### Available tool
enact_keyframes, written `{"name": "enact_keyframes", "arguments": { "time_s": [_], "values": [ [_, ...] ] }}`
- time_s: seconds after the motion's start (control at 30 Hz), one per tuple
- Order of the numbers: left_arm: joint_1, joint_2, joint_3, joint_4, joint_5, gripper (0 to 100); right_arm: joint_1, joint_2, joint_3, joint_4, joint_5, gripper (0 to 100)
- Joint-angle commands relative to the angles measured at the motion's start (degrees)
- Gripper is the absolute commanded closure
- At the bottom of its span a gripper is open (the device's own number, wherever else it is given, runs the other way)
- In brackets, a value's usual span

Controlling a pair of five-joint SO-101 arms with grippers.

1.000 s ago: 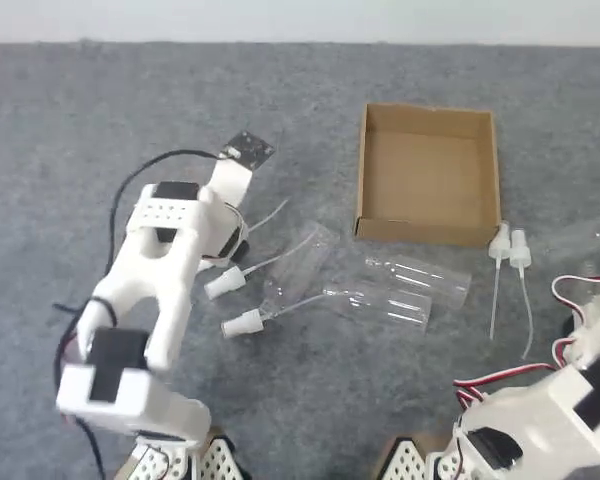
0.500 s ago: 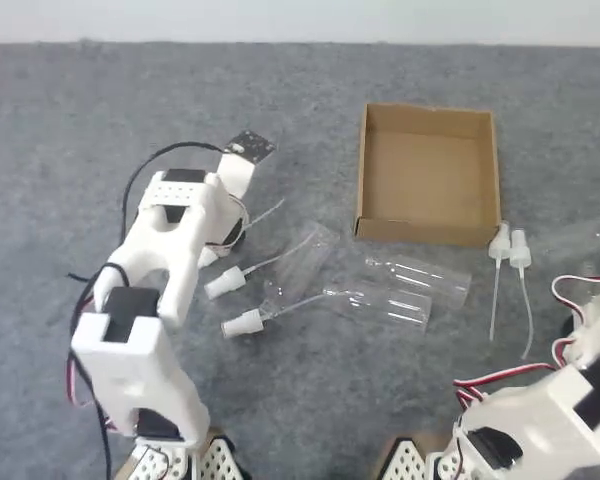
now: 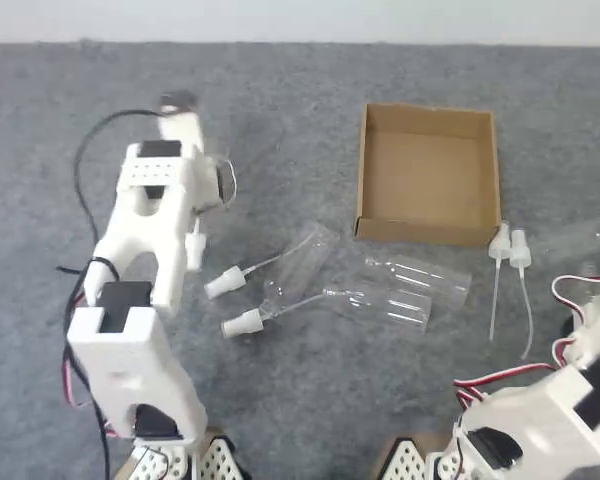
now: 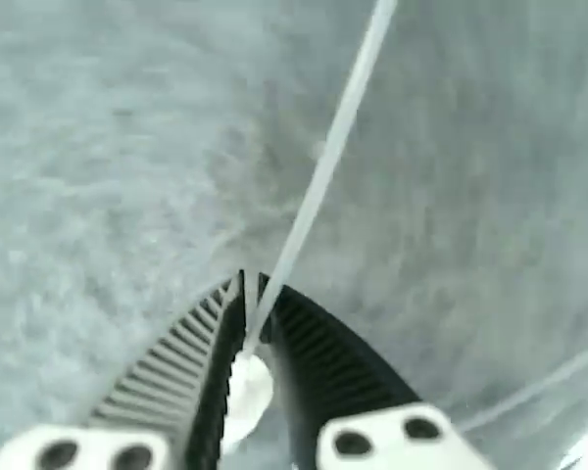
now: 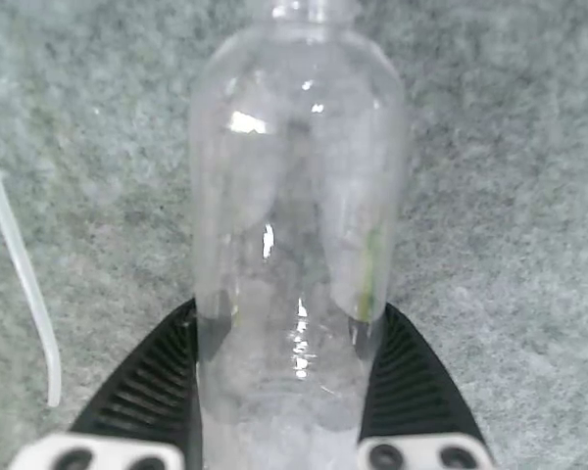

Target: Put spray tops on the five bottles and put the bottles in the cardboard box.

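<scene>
1. High view: The left arm [image 3: 145,230] has swung away from the pile toward the far left of the grey tabletop [image 3: 60,130]. The thin tube that poked out from under it a moment ago no longer lies there. Clear bottles [image 3: 380,300] lie on their sides in front of the cardboard box [image 3: 427,232], which holds nothing. Two loose spray tops [image 3: 242,322] lie at the bottles' left end, their tubes running toward the necks. A second pair [image 3: 510,248] lies just beside the box's near right corner.

2. Left wrist view: The left tool [image 4: 252,289] is closed almost fully on a spray top [image 4: 318,181]. The white head sits between the ribbed jaws, and the tube runs out past the tips over the tabletop. Judging by the arm's swing, this top has just been picked up.

3. Right wrist view: The right tool [image 5: 289,311] has its jaws pressed against both sides of a bottle [image 5: 299,176], neck pointing away. A stray dip tube [image 5: 15,255] lies beside it.

4. Meaning: Each tool now has one half of a pair, but they are well apart. Bringing them together and threading the tube into the neck is likely next, and the slender tube will need careful aiming.
</scene>
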Motion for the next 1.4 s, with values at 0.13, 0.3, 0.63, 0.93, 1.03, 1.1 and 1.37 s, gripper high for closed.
{"name": "enact_keyframes", "arguments": {
  "time_s": [0.13, 0.3, 0.63, 0.93, 1.03, 1.1, 1.37],
  "values": [
    [-6.51, 3.6, -9.45, -2.11, 17.85, 99, 0.4, -1.1, -2.99, 0.84, 0.79, 95.7],
    [-11.43, 3.69, -10.07, 1.93, 13.71, 86, 0.22, -1.1, -2.9, 0.84, 0.79, 95.7],
    [-15.21, 0.79, -11.38, 18.37, -18.46, 78, 0.22, -1.1, -2.9, 0.66, 0.79, 95.7],
    [-10.55, -11.52, -11.03, 18.64, -48.18, 90, 0.22, -1.01, -2.9, 0.4, 0.79, 95.7],
    [-8.62, -11.08, -10.59, 18.29, -59.96, 90, 0.22, -1.01, -2.9, 0.4, 0.79, 95.7],
    [-6.95, -9.58, -9.54, 18.2, -65.41, 90, 0.22, -1.01, -2.9, 0.4, 0.79, 95.7],
    [-4.57, -3.16, -8.48, 14.95, -74.9, 77, 0.22, -0.92, -2.99, 0.4, 0.88, 95.7]
  ]
}}
